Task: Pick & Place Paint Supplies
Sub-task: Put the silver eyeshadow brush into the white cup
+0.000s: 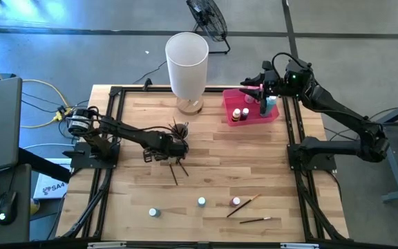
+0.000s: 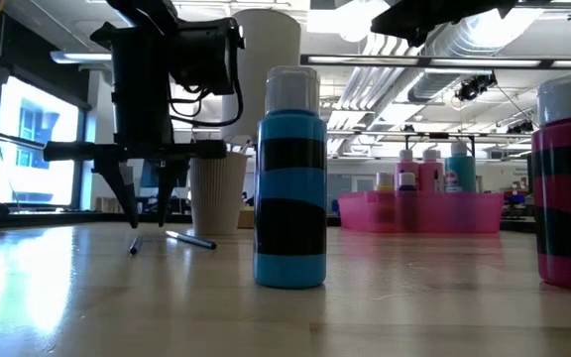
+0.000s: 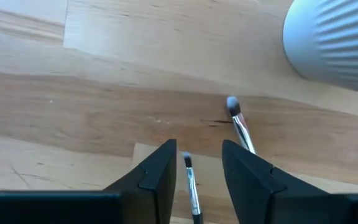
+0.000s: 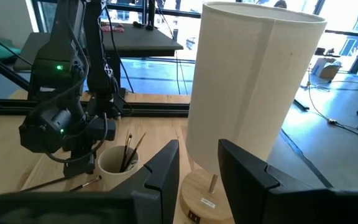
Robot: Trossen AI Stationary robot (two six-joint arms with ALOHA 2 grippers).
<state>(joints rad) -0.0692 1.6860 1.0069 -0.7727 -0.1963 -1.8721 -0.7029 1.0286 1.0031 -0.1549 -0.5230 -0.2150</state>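
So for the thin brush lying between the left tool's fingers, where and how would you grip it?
Grip the thin brush on its slim handle, behind the bristle tip, coming straight down from above. It lies flat on the wooden table, so only its two long sides are free, and the open left tool already straddles them. The second brush lies close beside one finger, so keeping centred would probably avoid nudging it.

The high view is looking straight down on the whole table [image 1: 206, 173] and both arms. The low view is sitting at tabletop height, facing level across the wood toward the room, very near a teal bottle [image 2: 290, 178]. The left wrist view is pointing down at the boards from close, past its own fingers [image 3: 160, 180]. The right wrist view is facing across the table toward the white cylinder [image 4: 247, 87], which the high [image 1: 186, 62] and low views are sharing.
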